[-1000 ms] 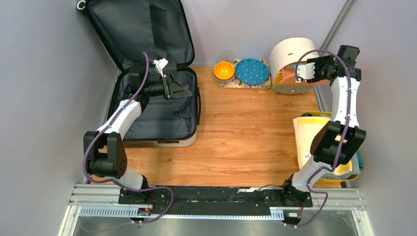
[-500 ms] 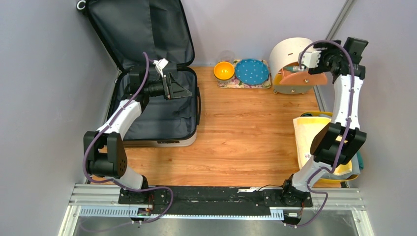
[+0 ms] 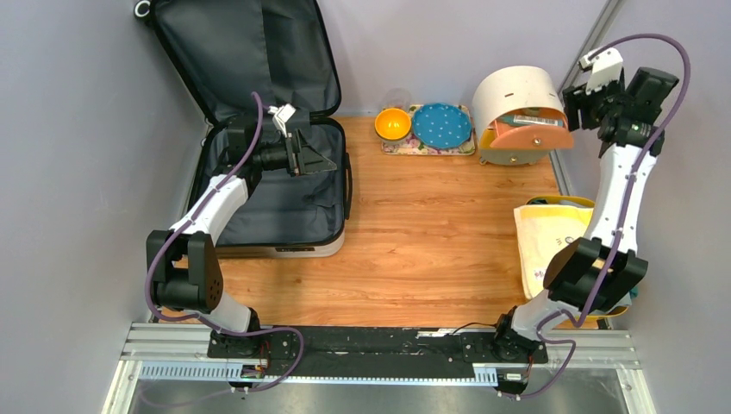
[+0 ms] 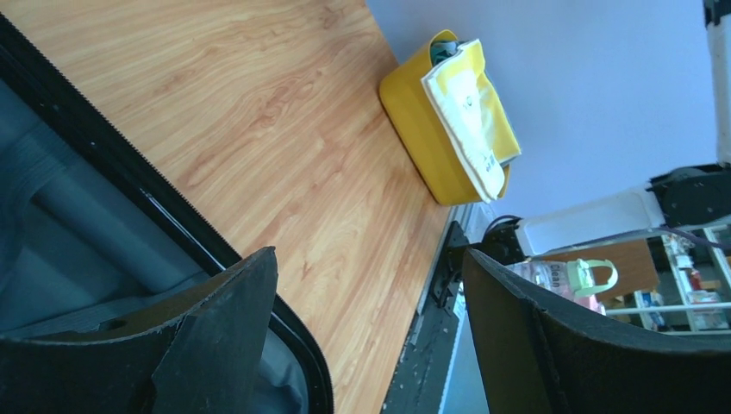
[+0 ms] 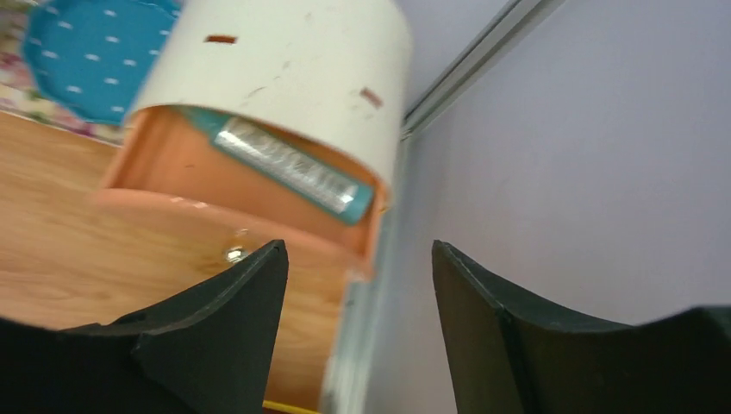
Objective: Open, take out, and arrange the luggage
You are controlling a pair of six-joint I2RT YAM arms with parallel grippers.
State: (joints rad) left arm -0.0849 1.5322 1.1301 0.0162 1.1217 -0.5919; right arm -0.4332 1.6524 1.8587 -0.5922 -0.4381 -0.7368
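The luggage (image 3: 274,205) lies open at the left of the table, its lid (image 3: 241,53) leaning against the back wall, showing only dark grey lining. My left gripper (image 3: 315,160) hovers over its right half, open and empty. In the left wrist view the jaws of that gripper (image 4: 371,259) stand wide apart above the luggage rim (image 4: 172,216) and lining (image 4: 69,224). My right gripper (image 3: 579,102) is raised at the back right beside the round drawer box (image 3: 517,97). The right wrist view shows this gripper (image 5: 359,250) open with nothing between its fingers.
The box's orange drawer (image 5: 241,207) stands pulled out with a teal tube (image 5: 289,168) inside. An orange bowl (image 3: 392,123) and a blue dotted plate (image 3: 441,125) rest on a floral mat. A yellow bin (image 3: 603,304) with a cream bag (image 3: 552,241) stands at the right edge.
My right gripper has drawn back up and to the right, away from the drawer front, and its jaws now stand apart. The left arm has not moved.
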